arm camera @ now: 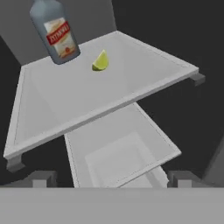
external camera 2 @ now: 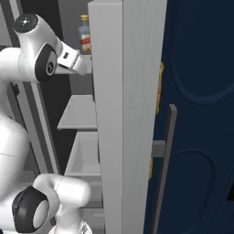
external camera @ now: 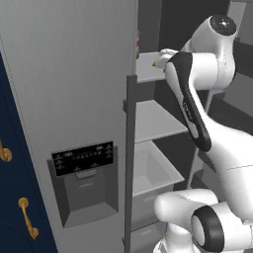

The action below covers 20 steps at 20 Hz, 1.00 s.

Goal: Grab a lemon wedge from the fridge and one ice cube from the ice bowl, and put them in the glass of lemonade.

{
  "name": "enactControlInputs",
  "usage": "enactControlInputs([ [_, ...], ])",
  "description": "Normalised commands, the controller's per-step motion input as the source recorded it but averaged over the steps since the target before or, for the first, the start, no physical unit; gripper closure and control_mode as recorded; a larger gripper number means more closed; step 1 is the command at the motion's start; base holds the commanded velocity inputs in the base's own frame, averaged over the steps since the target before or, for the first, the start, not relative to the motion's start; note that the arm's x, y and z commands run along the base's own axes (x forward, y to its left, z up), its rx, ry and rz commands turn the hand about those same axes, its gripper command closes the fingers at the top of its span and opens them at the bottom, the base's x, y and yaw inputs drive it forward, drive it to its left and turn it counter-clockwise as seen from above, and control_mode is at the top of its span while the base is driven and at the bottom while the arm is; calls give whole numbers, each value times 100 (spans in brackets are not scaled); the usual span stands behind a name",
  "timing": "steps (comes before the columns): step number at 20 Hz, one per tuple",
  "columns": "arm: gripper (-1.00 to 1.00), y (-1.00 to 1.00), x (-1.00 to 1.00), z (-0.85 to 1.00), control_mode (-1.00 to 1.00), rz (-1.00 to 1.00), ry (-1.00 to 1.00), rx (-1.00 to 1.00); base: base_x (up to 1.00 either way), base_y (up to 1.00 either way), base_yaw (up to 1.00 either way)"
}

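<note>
The fridge (external camera: 74,99) stands with its right door (external camera 2: 123,114) swung open, and my arm reaches in at the upper shelf (arm camera: 131,94). On that shelf lies the lemon wedge (arm camera: 100,61), small and yellow-green, towards the back. My gripper (arm camera: 112,179) hovers above the shelf's front edge, short of the wedge. It is open, its fingertips (arm camera: 41,179) wide apart with nothing between them. In the left base view a bit of the wedge (external camera: 157,63) shows just beside my hand. The ice bowl and the glass of lemonade are out of view.
A clear bottle (arm camera: 54,30) with a red-and-white label stands left of the wedge on the same shelf. Below are a second shelf (external camera: 155,121) and a white drawer bin (external camera: 150,170). Navy cabinets (external camera 2: 201,114) with brass handles (external camera: 27,217) flank the fridge.
</note>
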Motion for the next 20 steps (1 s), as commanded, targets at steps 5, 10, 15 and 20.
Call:
enactControlInputs([
  [5,-100,0,89,-11,-100,5,4,-9,0,0,0],
  [10,-100,0,65,4,-100,0,-1,-15,0,0,0],
  [15,-100,-7,54,0,-100,0,-4,-1,0,0,0],
  [20,-100,-19,49,-11,-100,0,-10,0,0,0,0],
])
